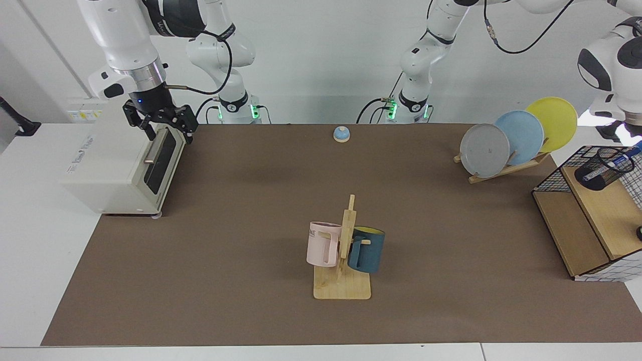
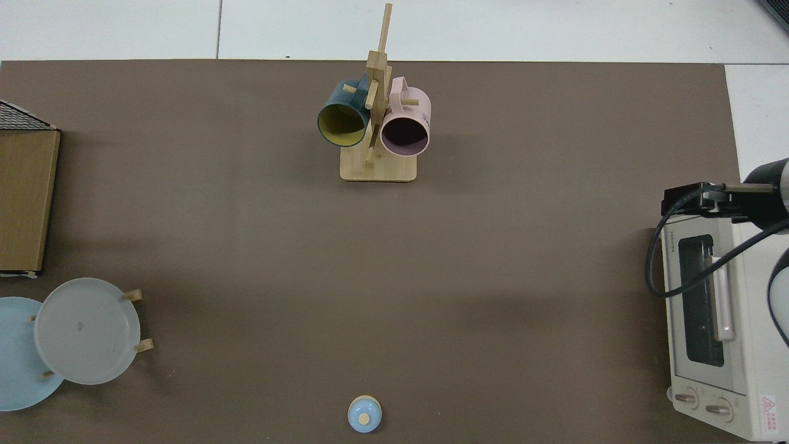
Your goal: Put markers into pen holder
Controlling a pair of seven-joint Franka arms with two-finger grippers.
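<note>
Marker leans in holder; left end effector, partly in frame, open: withdraw straight up. Right end effector, open, waits.

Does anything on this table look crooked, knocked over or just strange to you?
Nothing is spilled or broken. One thing looks askew: the marker sits in the pen holder on the wire rack, leaning steeply with its capped end poking past the rim. The right gripper waits by the toaster oven; the left gripper is only partly in view.

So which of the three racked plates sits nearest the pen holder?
The yellow plate, at the back end of the row; the blue and grey plates stand farther from the pen holder.
</note>
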